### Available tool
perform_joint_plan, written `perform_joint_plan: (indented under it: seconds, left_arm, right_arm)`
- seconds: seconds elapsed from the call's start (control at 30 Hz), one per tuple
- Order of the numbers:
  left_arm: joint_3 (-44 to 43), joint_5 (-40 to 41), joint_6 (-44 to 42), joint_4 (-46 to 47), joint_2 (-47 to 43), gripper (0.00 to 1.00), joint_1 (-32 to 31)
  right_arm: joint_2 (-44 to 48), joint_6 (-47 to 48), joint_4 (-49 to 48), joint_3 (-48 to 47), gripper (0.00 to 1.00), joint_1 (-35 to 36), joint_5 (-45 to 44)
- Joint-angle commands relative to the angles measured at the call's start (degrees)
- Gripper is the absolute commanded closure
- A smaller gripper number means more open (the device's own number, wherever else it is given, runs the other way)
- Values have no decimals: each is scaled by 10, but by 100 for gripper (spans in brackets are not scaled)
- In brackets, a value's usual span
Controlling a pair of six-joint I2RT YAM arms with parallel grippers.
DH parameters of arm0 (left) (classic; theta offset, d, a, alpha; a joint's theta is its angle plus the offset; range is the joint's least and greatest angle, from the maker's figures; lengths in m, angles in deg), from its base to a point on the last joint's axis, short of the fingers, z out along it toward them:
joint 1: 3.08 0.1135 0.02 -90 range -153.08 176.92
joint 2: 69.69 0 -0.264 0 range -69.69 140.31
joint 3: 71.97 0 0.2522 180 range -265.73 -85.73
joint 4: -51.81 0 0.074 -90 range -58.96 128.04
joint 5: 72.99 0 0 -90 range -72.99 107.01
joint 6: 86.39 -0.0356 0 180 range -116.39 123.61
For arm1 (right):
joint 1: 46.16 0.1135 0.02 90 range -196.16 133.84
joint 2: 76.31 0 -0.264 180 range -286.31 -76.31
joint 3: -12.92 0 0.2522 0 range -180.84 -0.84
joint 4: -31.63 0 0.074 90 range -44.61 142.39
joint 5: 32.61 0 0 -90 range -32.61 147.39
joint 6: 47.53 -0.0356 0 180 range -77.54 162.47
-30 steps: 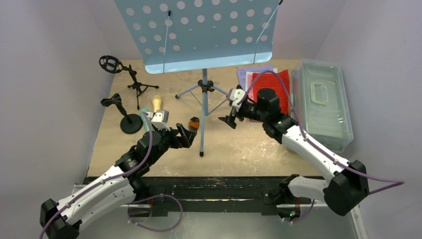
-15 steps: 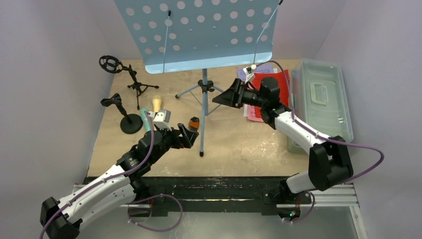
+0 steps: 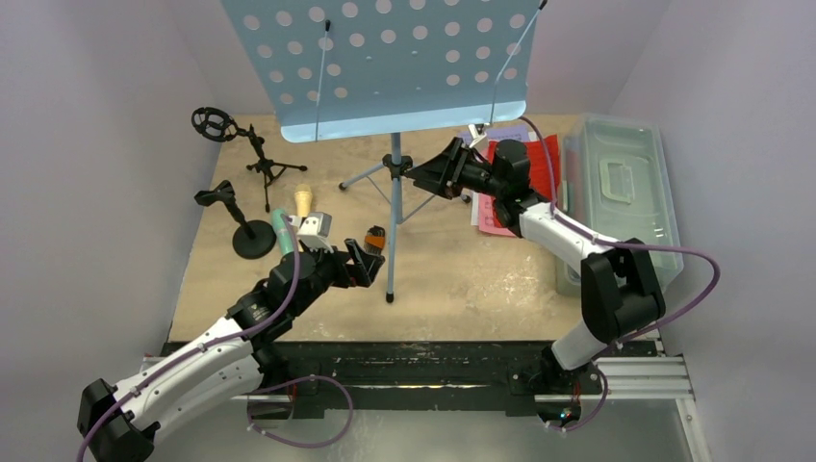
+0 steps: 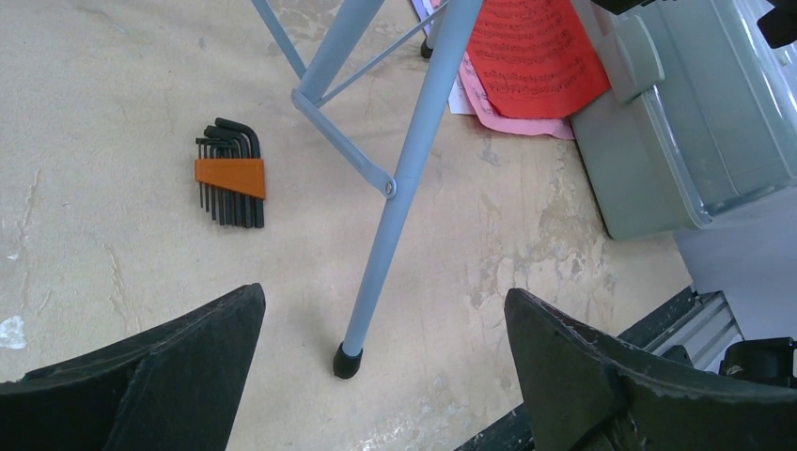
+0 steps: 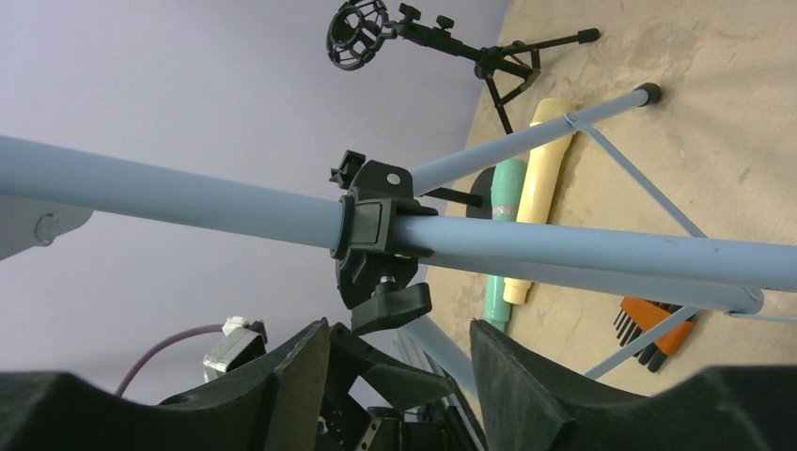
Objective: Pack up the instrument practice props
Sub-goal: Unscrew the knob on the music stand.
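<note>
Conceivably the right pincer [image 5: 399, 334], spread astride the clamp knob [image 5: 390, 303] of the light-blue tripod [image 3: 394, 197], slips off and topples it toward six o'clock.

The left arm [image 3: 207, 351] starts at the near left corner of the surface [image 3: 481, 279]. It lies low and reaches out toward the middle. The left gripper [image 3: 362, 260] sits well above the surface and points to the right. Its two black fingers [image 4: 160, 376] are spread wide apart.

The right arm [image 3: 577, 245] comes up from the near edge. It bends hard at the elbow and stretches toward the far edge. The right gripper [image 3: 423, 178] is up in the air, turned on its side, and points left. Its two fingers [image 5: 526, 385] stand partly apart, closer together than the left ones.
</note>
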Motion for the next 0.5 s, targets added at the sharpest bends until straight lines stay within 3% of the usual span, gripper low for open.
perform_joint_plan:
  seconds: [0.0,0.27,0.47]
  left_arm:
    - [2,-3,2,23,-3,0,-3]
    - [3,-1,2,12,-15,0,-3]
    - [4,-3,4,9,-20,0,-3]
  right_arm:
    - [-2,8,-35,-38,43,-1,-10]
    - [-13,37,-39,-52,58,-1,-13]
    - [-7,106,7,-65,76,1,-23]
